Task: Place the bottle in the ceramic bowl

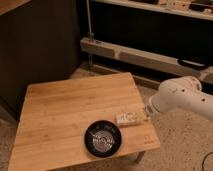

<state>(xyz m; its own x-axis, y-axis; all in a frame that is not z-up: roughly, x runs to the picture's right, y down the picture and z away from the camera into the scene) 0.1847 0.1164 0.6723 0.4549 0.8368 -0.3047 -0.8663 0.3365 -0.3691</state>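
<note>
The small whitish-cream bottle (128,118) lies on its side on the wooden table (65,107), near the right edge. The round black ceramic bowl (103,139) with pale rings inside sits just left of and in front of it, near the table's front edge, and holds nothing. My gripper (145,114) is at the end of the white arm (182,99) that reaches in from the right. It is to the right of the bottle, well above the table edge. The bottle still rests on the table.
A dark cabinet wall stands behind the table on the left. A metal shelf rail (145,56) runs along the back right. The speckled floor (185,150) lies to the right of the table, under the arm.
</note>
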